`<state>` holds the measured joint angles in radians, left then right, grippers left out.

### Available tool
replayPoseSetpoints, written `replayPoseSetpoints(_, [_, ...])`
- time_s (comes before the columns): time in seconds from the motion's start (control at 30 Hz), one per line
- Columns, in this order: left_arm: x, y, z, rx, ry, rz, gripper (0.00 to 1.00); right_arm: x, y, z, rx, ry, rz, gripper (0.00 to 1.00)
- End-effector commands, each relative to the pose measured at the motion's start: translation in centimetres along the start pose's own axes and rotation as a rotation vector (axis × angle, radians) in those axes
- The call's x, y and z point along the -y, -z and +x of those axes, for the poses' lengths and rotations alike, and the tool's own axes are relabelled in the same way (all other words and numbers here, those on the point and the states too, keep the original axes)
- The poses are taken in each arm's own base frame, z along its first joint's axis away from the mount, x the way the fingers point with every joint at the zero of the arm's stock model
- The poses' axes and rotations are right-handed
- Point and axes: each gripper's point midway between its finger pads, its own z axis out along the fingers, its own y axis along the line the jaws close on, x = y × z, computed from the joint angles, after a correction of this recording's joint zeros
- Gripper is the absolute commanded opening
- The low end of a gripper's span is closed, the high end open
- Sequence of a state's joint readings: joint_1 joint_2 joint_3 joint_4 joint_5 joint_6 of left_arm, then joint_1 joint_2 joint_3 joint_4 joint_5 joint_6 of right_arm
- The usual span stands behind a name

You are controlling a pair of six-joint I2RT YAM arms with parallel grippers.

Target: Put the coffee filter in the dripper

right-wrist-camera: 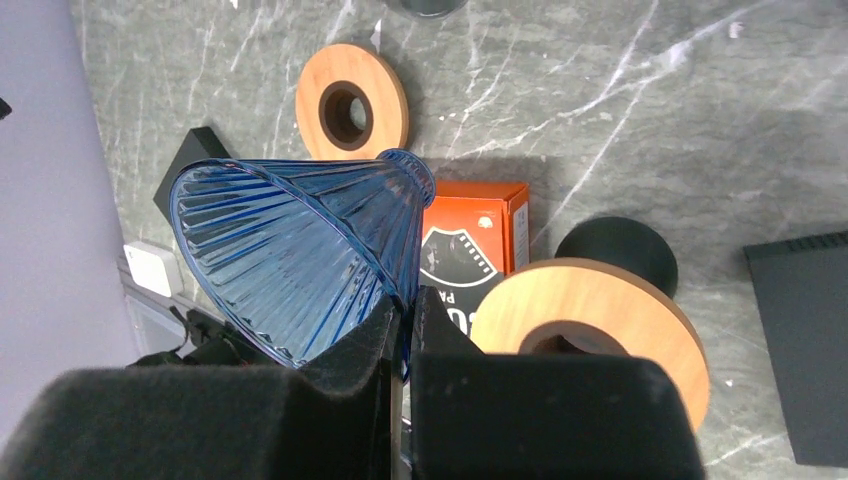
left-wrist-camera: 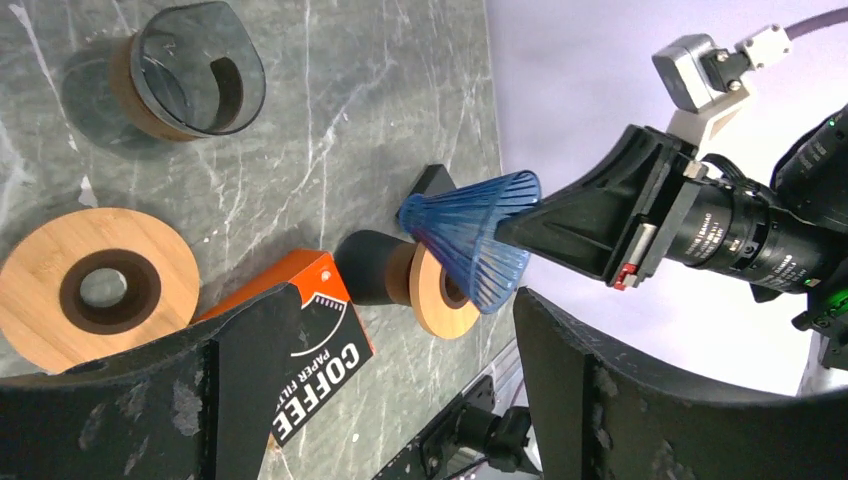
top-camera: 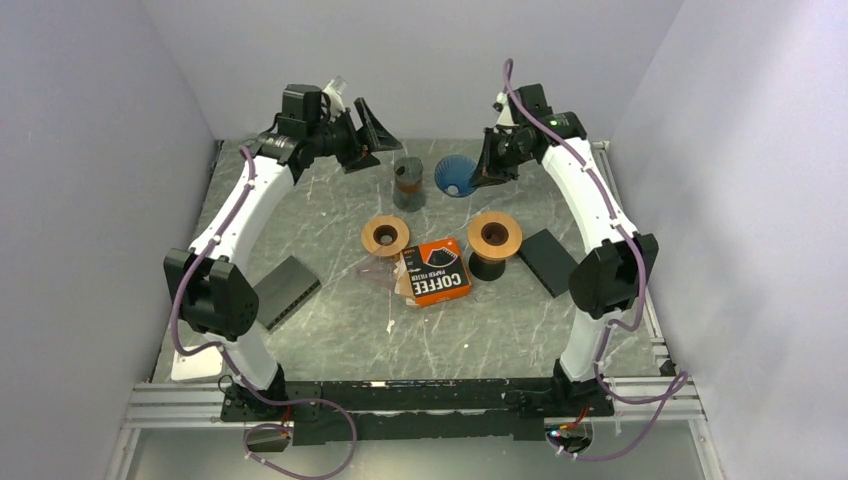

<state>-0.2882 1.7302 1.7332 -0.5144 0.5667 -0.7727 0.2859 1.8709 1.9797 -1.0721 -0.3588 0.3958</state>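
R gripper [right-wrist-camera: 404,318] holds the blue ribbed dripper [right-wrist-camera: 290,250] in the air over the back of the marble-look table [top-camera: 330,330]. Its jaws are pinched tight on the cone's wall at the wide rim. The dripper hangs tipped, narrow end twd the table.

L gripper [top-camera: 368,142] hovers at back left, raised, jaws wide apart and empty.

Below, at table ctr, the orange-and-black box of paper coffee filters [top-camera: 436,272] lies flat; a loose filter lies at its left side. A flat wooden ring [top-camera: 385,236] sits just behind the box's left side. A second wooden ring on a black stand [top-camera: 494,233] sits just behind its right side. A smoky glass cup w/ wooden collar [top-camera: 408,183] stands farther back.
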Motion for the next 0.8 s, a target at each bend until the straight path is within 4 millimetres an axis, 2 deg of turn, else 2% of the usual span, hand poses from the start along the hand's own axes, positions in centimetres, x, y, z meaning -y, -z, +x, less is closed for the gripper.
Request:
replayPoseSetpoints(0.0, [1.5,1.5,-0.8,0.051,-0.057,0.009,0.84,-1.7,6.6,-1.7,0.130,0.009,-0.042,0.00])
replayPoseSetpoints(0.13, [-0.4,1.4,0.1,0.013,-0.089,-0.061,0.85,0.0,8.6,-0.8,0.114,-0.018,-0.014,0.00])
replayPoseSetpoints(0.3, [-3.4,2.0,0.9,-0.019,-0.137,-0.206,0.86,1.6,10.8,1.7,0.061,-0.050,0.022,0.00])
replayPoseSetpoints(0.4, [-5.0,2.6,0.8,-0.033,-0.196,-0.291,0.87,2.0,12.0,3.4,0.031,-0.108,0.004,0.00])
replayPoseSetpoints(0.47, [-6.6,3.5,0.3,-0.020,-0.215,-0.380,0.92,2.2,12.5,4.3,0.014,-0.145,0.001,0.00])
replayPoseSetpoints(0.63, [-7.7,4.4,-0.6,0.023,-0.210,-0.407,0.94,2.6,12.7,7.0,-0.070,-0.200,-0.004,0.00])
replayPoseSetpoints(0.77, [-7.6,4.0,-0.6,0.020,-0.195,-0.388,0.94,3.7,11.9,7.9,-0.115,-0.205,0.029,0.00])
